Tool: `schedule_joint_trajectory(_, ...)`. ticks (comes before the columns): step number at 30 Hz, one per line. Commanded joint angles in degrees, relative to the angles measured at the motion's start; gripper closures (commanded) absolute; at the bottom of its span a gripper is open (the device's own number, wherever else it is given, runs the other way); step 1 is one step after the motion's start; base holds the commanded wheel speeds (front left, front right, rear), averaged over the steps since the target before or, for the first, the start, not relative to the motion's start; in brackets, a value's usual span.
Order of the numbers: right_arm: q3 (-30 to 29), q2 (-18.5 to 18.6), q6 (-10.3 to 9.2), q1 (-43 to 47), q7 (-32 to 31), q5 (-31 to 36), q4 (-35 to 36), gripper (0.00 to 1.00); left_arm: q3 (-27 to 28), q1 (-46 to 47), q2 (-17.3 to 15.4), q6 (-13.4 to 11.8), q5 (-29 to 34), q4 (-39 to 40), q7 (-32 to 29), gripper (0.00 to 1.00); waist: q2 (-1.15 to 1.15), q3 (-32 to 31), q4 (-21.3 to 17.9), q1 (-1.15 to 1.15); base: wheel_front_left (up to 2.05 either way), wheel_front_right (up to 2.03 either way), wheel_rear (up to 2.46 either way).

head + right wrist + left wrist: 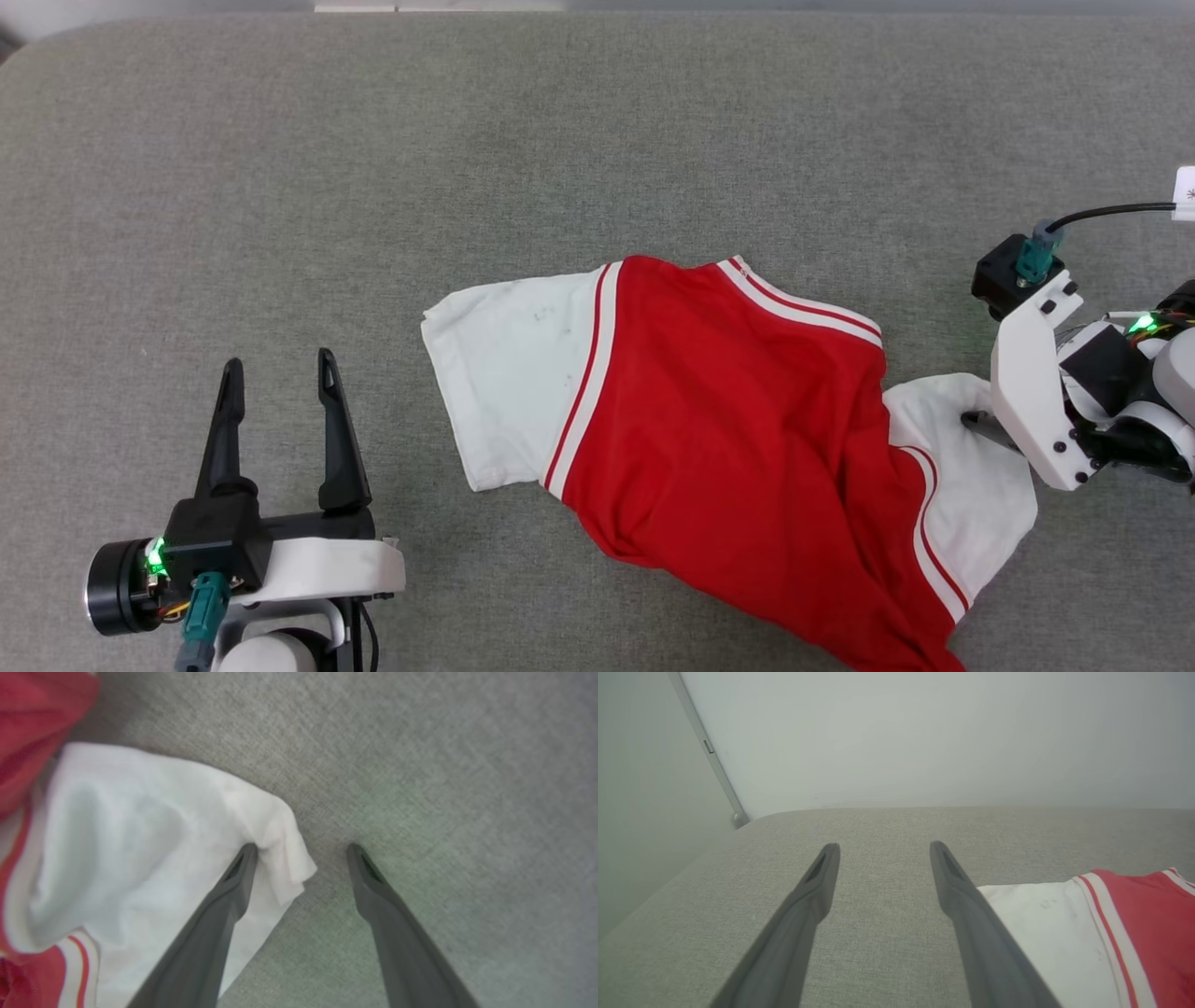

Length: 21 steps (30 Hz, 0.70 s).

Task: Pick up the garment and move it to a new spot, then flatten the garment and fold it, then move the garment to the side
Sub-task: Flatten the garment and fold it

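The garment (728, 420) lies crumpled on the grey padded surface, its red body in the middle and a white sleeve at each end. No print shows on this face. My left gripper (278, 373) rests open at the lower left, well clear of the left sleeve (1041, 919), with nothing between its fingers. My right gripper (978, 422) points down at the right sleeve (971, 467). In the right wrist view it (301, 851) stands open: one fingertip (245, 858) touches the sleeve's folded corner (280, 835), the other is over bare surface.
The grey padded surface (280, 187) spreads wide behind and to the left of the garment. Its rounded far edge meets a pale wall (924, 742). A black cable (1111, 213) runs from the right wrist towards the right edge.
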<state>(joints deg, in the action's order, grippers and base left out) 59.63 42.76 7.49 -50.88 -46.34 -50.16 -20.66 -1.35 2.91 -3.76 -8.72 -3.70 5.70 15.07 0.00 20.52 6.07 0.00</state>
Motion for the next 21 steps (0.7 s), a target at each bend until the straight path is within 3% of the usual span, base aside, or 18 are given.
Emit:
schedule_joint_trajectory(1,3.5,-2.0,0.00,3.5,0.6,-0.6,-2.0,0.80,0.5,0.9,0.0,0.0,0.2,-0.2,0.1,0.00,0.00,-0.2,-0.3,0.00,0.00,0.00,0.00)
schedule_joint_trajectory(2,3.2,-2.0,-0.01,3.0,2.0,-0.9,-2.3,1.00,0.8,0.9,0.1,0.0,0.2,-0.3,0.1,0.00,0.00,-0.5,-0.6,0.00,0.00,0.00,0.00)
schedule_joint_trajectory(11,-3.2,3.2,-0.04,-4.0,13.1,-4.0,-3.4,1.00,2.1,-1.5,0.3,0.4,0.4,-0.5,0.1,0.00,0.00,-4.4,-3.3,0.00,0.00,0.00,0.00)
schedule_joint_trajectory(16,-4.7,7.1,-0.03,-1.1,13.2,-5.7,-6.0,1.00,2.5,-2.2,0.4,0.5,0.5,-0.2,0.1,0.00,0.00,-5.2,-3.9,0.00,0.00,0.00,0.00)
schedule_joint_trajectory(21,-4.8,7.5,-0.03,5.1,12.1,-7.4,-10.9,1.00,2.4,-2.1,0.5,0.7,0.5,-0.3,0.1,0.00,0.00,-4.7,-3.5,0.00,0.00,0.00,0.00)
